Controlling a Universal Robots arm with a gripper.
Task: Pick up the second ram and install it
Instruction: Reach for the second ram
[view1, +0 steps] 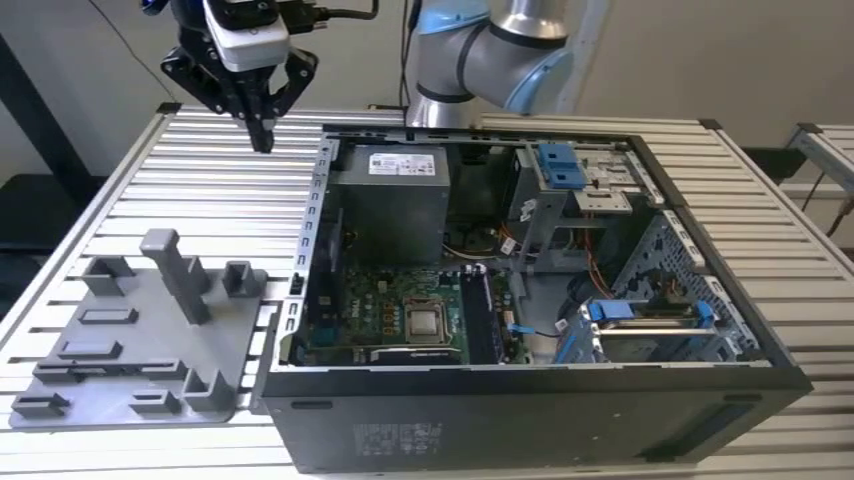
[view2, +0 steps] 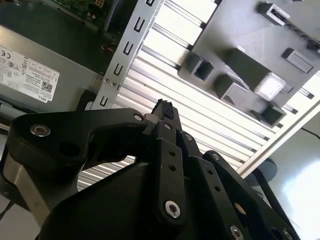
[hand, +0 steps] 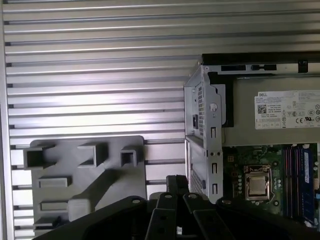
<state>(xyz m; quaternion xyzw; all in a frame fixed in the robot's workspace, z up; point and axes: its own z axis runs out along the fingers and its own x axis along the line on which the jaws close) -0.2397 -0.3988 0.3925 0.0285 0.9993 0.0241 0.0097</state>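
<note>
My gripper (view1: 263, 138) hangs high over the slatted table, beyond the open computer case's (view1: 315, 215) corner on the exterior view's left. Its fingers are shut to a narrow tip and no board shows between them. Both wrist views show the dark fingertips (view2: 162, 107) (hand: 176, 182) pressed together above the bare slats. Thin dark memory boards (hand: 296, 182) stand in the motherboard slots (view1: 481, 315) beside the processor socket (hand: 258, 185). I cannot tell which of them is the second ram.
A grey plastic fixture (view1: 147, 340) with posts and pockets lies on the table at the exterior view's left (hand: 85, 175) (view2: 240, 55). In the case sit a grey power supply (view1: 387, 195) and blue drive brackets (view1: 647, 315). The arm's base (view1: 487, 50) stands behind the case.
</note>
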